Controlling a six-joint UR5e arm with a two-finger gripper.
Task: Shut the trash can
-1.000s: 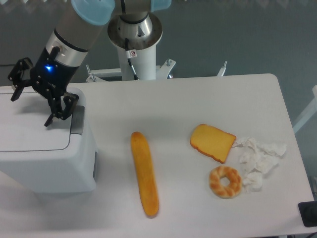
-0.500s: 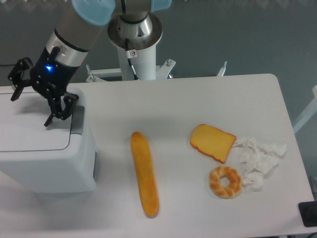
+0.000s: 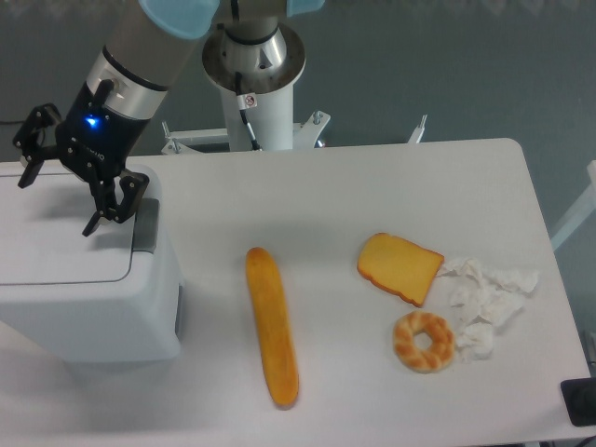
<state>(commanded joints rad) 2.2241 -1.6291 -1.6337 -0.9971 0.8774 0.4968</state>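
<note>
Fixed camera. Trash can (image 3: 88, 298): white, boxy, at the left edge of the surface (image 3: 326, 196), lid (image 3: 56, 242) lying flat, grey latch strip (image 3: 146, 226) on its right side. Claw (image 3: 58, 198): spread wide, holding nothing, over the lid's rear. Right of the can: long bread loaf (image 3: 271, 326), bread slice (image 3: 400, 268), ring pastry (image 3: 424, 341), crumpled tissue (image 3: 489, 300).

The trash can (image 3: 84, 298) looks like smooth white plastic with a grey strip (image 3: 145, 224) — the napkin (image 3: 484, 298) is crumpled paper, the table (image 3: 372, 186) matt white.
</note>
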